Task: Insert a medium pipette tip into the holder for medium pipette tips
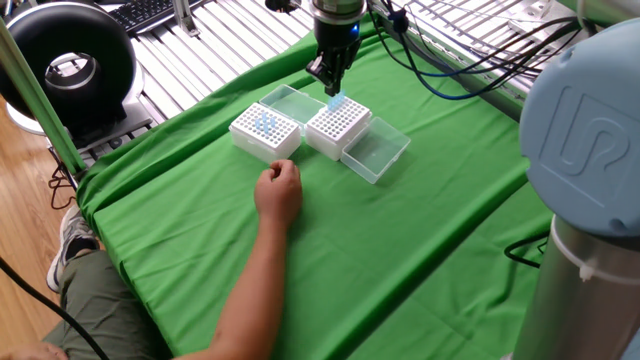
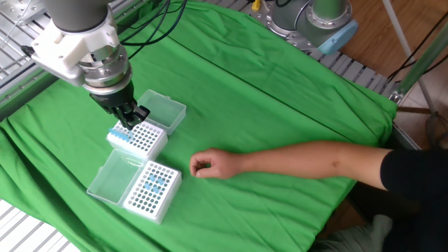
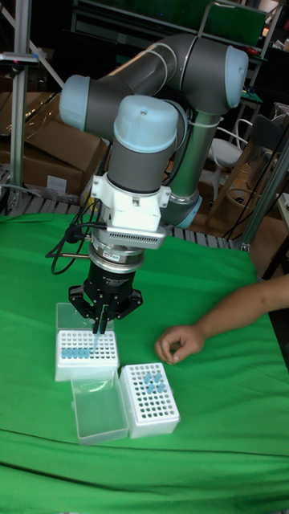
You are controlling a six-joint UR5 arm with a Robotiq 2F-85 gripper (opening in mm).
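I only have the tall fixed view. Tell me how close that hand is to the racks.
Observer: In the other fixed view, the hand is a loose fist resting on the green cloth, with bare cloth between it and the nearer rack.
Operator: Now check behind the gripper; it blocks my view.
Observer: The far rack has its clear lid lying open flat there, just past the gripper.
Operator: Say where the arm comes from.
Observer: In one fixed view, the forearm reaches in over the cloth's front edge.
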